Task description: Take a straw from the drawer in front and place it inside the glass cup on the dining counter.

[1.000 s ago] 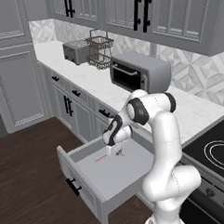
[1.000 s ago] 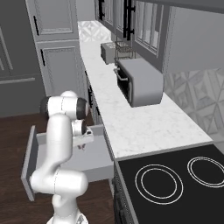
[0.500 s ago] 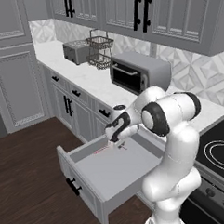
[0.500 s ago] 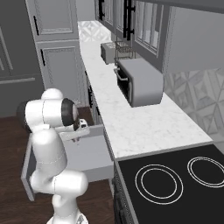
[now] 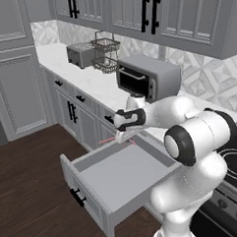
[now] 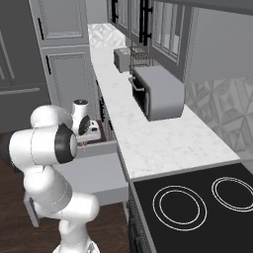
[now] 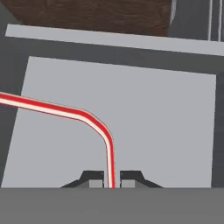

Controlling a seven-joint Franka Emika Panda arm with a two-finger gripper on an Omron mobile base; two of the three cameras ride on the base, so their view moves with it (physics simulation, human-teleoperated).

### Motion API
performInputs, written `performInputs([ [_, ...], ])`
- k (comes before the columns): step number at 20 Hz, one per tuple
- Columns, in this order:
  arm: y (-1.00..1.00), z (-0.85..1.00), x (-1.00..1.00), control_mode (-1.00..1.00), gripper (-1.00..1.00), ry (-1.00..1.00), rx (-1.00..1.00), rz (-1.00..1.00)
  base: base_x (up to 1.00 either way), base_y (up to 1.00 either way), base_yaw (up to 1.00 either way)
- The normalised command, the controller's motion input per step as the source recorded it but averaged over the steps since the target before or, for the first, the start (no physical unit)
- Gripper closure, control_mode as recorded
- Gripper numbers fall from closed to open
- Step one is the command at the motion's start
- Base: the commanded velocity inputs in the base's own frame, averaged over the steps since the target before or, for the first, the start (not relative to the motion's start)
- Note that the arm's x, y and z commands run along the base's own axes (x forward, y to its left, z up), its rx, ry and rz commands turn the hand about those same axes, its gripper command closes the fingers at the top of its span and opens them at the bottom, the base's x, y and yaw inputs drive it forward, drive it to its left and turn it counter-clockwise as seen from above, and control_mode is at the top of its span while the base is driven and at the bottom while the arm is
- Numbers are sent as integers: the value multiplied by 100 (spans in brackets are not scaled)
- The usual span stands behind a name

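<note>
hand view looks down past the claw (image 7: 112, 179) into the drawer (image 7: 175, 118), whose plain grey floor lies below with its side rail across the top and dark wood floor (image 7: 87, 13) beyond. the claw is closed on the straw (image 7: 94, 122) — the two dark finger tips (image 7: 92, 178) pinch its lower end between them. the straw rises straight from the tips, then bends sharply and runs off to the left edge of this view, red with a pale stripe along its middle.

left base view shows the drawer (image 5: 95, 200) pulled wide out of the lower cabinets, its black bar handle (image 5: 77, 197) on the framed front. the claw (image 5: 122, 136) hangs above the back of the drawer, near the edge of the white marble tabletop (image 5: 96, 87), and the straw (image 5: 117, 139) shows as a thin red line at the tips, clear of the drawer floor. a toaster oven (image 5: 148, 78) stands on the tabletop just behind the arm, with a wire basket rack (image 5: 106, 54) and a toaster (image 5: 80, 55) farther along toward the corner. part of a black cooktop (image 5: 236, 158) shows at the right.

right base view has the claw (image 6: 87, 142) beside the tabletop's edge, over the open drawer (image 6: 94, 173), a speck of red at its tip — the straw (image 6: 84, 147). the toaster oven (image 6: 158, 91) sits on the tabletop (image 6: 163, 143), and the black cooktop (image 6: 197, 202) with its ring burners lies nearest.
</note>
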Motion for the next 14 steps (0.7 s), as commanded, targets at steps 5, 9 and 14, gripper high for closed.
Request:
performInputs([
  [5,0,100,-3,-100,100,0,1,-6,0,0,0],
  [9,0,100,-32,-100,100,0,-4,-8,0,0,0],
  [14,-10,100,-49,-100,100,0,-8,-9,0,0,0],
])
